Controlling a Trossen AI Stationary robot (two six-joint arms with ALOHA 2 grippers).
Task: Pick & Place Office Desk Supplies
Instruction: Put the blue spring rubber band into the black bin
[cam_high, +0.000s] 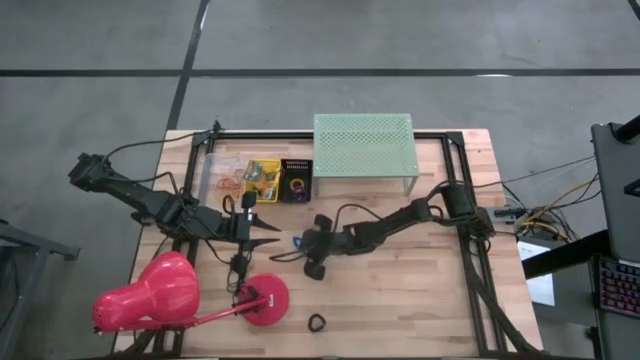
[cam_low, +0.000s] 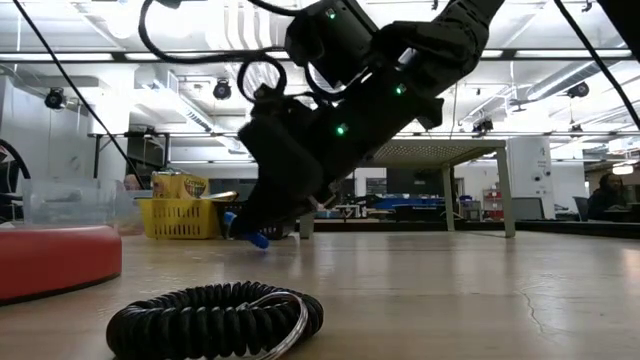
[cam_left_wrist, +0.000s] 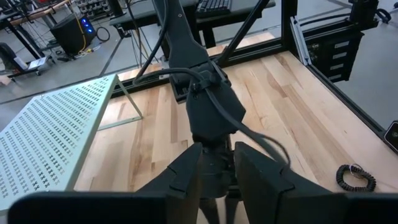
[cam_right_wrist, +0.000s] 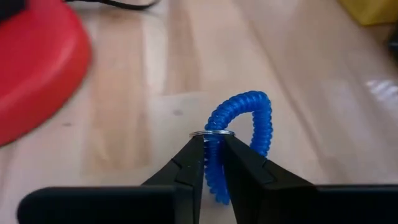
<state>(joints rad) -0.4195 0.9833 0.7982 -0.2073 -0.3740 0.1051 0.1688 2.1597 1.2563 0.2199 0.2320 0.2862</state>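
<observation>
pinching a blue ring loop (cam_right_wrist: 241, 134) between our narrow fingers, our right hand (cam_right_wrist: 212, 163) sits low over the middle of the table (cam_high: 420, 280), tilted down toward the wood. the coil bends into an arch ahead of the fingertips, with a thin metal ring (cam_right_wrist: 211, 132) lying across it right at the pinch. from table height we see the blue loop (cam_low: 250, 236) poking out under the dark hand (cam_low: 270, 215), close to the wood; we cannot tell whether it touches.

our left hand (cam_high: 270, 231) waits just to the left of the right one, pointing at it, its fingers (cam_left_wrist: 186, 177) partly apart with nothing between them.

a black ring loop (cam_high: 317, 322) lies alone near the front edge of the table, well apart from both hands, and fills the foreground of the low view (cam_low: 215, 318). a yellow basket (cam_high: 262, 180) with small items and a black tray (cam_high: 296, 180) stand side by side at the back, beside the mint-green perforated shelf (cam_high: 364, 143). tan rubber bands (cam_high: 224, 182) lie in a clear container (cam_high: 215, 175) just left of the basket. the pink desk lamp (cam_high: 160, 292) rests at the front left, its round red base (cam_high: 265, 298) near the left hand.
</observation>
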